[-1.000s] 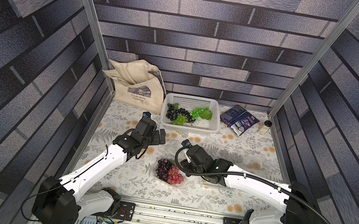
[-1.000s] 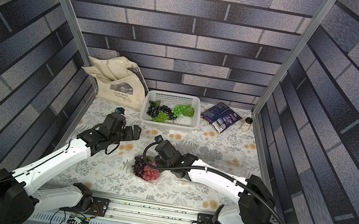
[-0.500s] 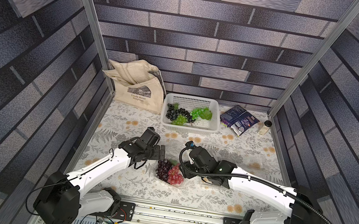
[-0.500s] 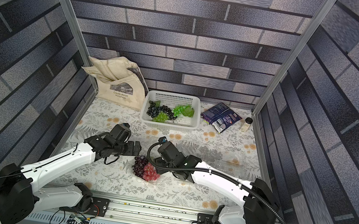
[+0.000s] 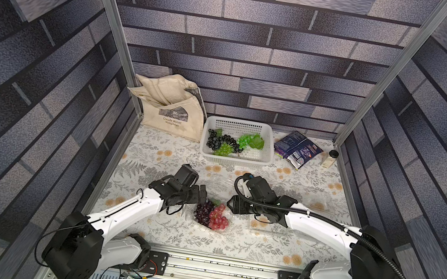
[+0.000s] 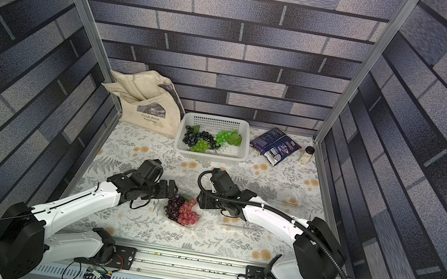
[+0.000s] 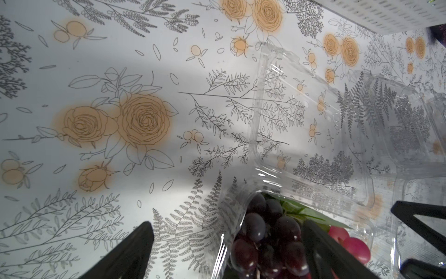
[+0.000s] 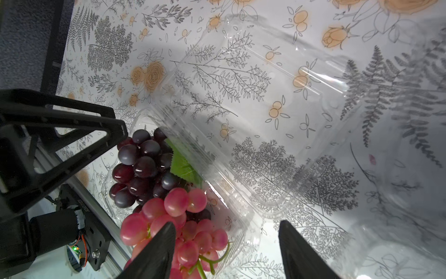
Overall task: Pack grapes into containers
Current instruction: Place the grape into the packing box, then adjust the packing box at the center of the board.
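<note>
While the left claw [image 5: 203,195] and right claw [image 8: 226,224] gape empty, glossy round grapes [image 5: 211,217] fill 1 clear clamshell [image 8: 246,227].

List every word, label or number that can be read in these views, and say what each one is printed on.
"Claude Monet": on the cream tote bag, under its printed picture.
"Nymphéas": the line below it on the same bag, only just legible.
Dark blue snack packet: print too small to read.
Small jar: no label can be read.
Sticker on the left arm's motor: a printed code, too blurred to read.
</note>
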`<state>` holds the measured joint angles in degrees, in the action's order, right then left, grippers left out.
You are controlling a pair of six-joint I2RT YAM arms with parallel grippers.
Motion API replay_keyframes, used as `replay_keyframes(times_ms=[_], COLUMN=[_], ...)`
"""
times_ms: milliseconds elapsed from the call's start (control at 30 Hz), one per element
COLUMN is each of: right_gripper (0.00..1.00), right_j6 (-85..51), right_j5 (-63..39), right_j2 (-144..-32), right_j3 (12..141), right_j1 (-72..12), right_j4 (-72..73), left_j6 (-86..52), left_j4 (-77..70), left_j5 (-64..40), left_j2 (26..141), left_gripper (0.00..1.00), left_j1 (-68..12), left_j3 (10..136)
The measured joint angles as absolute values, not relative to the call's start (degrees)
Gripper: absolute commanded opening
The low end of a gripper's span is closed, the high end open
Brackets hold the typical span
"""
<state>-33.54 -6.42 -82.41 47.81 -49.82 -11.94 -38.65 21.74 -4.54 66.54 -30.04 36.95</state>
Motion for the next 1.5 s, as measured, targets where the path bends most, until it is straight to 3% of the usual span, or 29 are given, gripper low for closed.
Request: replay_keyframes(times_ms=[267, 1133, 1500], right_gripper=[0.69, 0.71, 0.72], right_j6=[-34.92, -38.81, -38.46], right_j5=[-9.58, -10.59, -11.03], right_j2=[-85.65, -81.54, -89.65], right_j3=[47.83, 44.88, 50.35], right_j1=[-49.34, -49.19, -49.08], right_j4=[-9.54, -12.1, -9.96], left_j6=[-40.38, -40.75, -40.6], left_j4=[20.18, 19.68, 19.73], left_j5=[-5.58, -5.87, -6.2], left_j2=[66.54, 63.64, 63.24], left_gripper=[0.99, 1.0, 1.0], left_j1=[-30.02, -27.97, -27.24], left_j3=[36.56, 35.18, 35.18])
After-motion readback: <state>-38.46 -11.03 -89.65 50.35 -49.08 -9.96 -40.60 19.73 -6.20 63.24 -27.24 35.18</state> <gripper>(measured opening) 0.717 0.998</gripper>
